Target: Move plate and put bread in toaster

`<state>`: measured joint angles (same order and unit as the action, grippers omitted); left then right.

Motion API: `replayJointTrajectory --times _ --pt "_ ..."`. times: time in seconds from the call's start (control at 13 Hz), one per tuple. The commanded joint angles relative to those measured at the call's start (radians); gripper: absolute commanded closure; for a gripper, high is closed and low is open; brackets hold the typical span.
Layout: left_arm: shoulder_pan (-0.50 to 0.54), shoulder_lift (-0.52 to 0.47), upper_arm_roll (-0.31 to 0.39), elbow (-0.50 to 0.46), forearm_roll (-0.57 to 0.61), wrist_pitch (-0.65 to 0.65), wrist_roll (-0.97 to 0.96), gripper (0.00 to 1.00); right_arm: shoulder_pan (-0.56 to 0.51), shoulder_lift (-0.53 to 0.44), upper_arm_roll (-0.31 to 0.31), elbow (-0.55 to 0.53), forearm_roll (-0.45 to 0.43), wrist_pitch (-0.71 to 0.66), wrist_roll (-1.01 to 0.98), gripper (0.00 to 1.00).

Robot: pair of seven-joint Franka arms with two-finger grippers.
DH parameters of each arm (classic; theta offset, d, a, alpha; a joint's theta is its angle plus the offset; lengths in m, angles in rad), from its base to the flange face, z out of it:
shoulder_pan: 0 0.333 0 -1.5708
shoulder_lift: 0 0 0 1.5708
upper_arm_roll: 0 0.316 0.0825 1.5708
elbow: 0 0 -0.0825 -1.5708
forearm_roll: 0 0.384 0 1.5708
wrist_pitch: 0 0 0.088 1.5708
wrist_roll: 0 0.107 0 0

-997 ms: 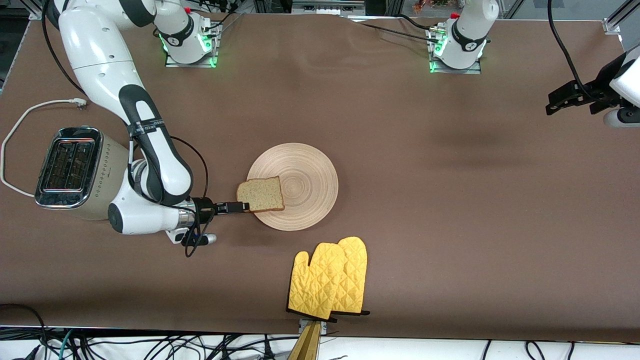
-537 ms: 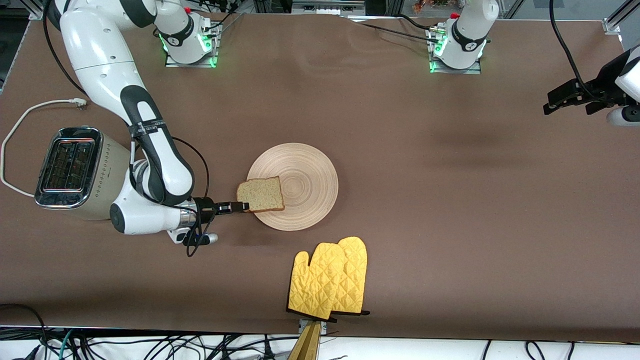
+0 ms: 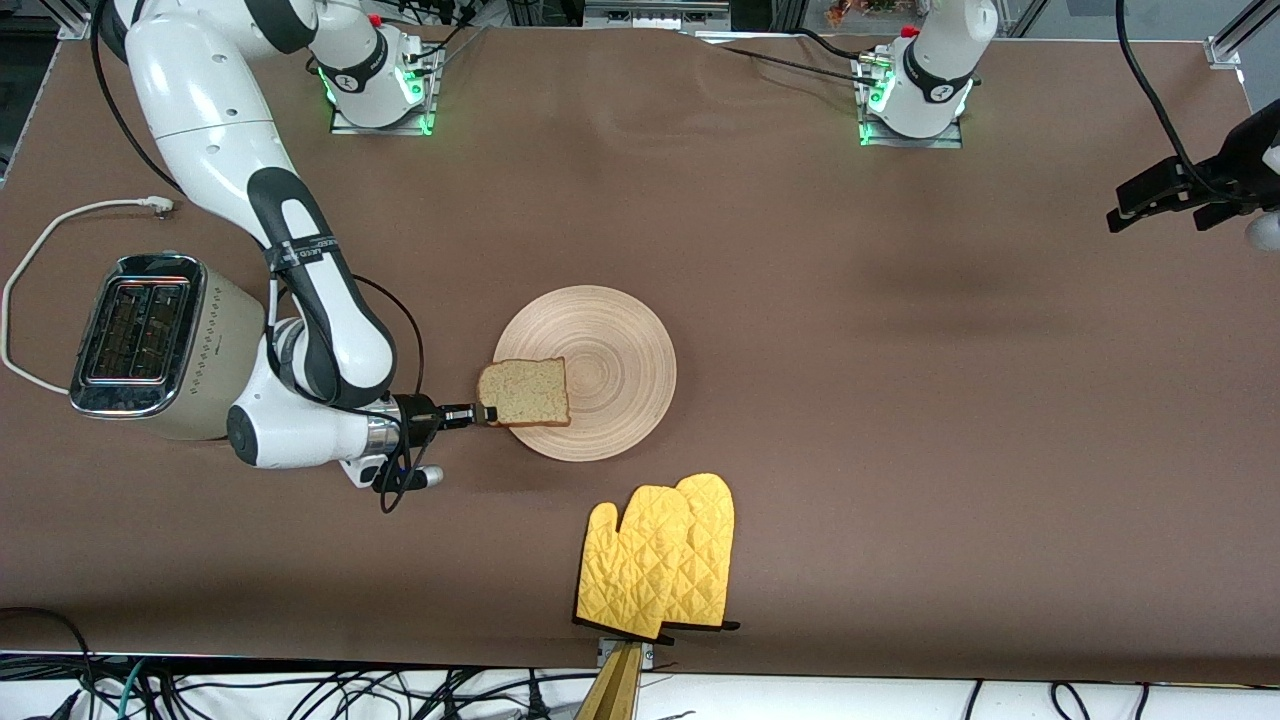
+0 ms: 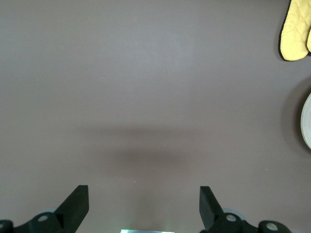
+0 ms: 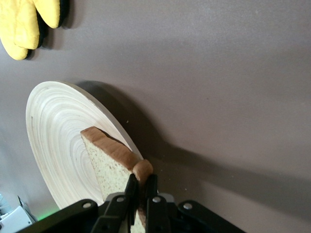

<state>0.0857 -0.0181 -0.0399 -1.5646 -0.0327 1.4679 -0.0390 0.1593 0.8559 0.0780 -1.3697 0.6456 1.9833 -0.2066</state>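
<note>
Brown table: right fingers pinch bread.

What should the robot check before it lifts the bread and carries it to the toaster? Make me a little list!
1. Right claw shut on the square brown speckled bread slice at its crust edge: ok.
2. Bread clear of the round pale wooden plate: not ok, it lies on the plate's rim.
3. Slots of the cream toaster with chrome top free of bread: ok.
4. Yellow quilted oven mitts out of the way, nearer the front camera: ok.
5. Left claw open, waiting over bare table at its own end: ok.
</note>
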Motion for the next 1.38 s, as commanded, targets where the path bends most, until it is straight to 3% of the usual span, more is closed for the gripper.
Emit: replayJointTrajectory --times 0.0,0.38,0.77,1.15,1.3 --pt "-0.001 0.02 -0.001 0.041 0.049 -0.023 -0.004 0.0 0.0 -0.02 0.003 0.011 0.012 -0.003 -0.01 1.0" --pt "-0.004 0.035 -0.011 0.04 0.06 -0.026 -0.002 0.0 0.002 -0.066 0.002 0.043 -0.012 -0.105 0.085 1.0" --pt "-0.003 0.058 -0.003 0.041 0.08 -0.021 -0.009 0.0 -0.015 -0.161 -0.024 0.047 -0.139 -0.282 0.139 1.0" --pt "-0.001 0.058 0.0 0.043 0.083 -0.023 -0.009 0.0 -0.014 -0.274 -0.239 0.072 -0.211 -0.512 0.138 1.0" --pt "-0.001 0.058 0.0 0.061 0.086 -0.023 -0.009 0.0 -0.015 -0.285 -0.296 0.16 -0.314 -0.619 0.135 1.0"
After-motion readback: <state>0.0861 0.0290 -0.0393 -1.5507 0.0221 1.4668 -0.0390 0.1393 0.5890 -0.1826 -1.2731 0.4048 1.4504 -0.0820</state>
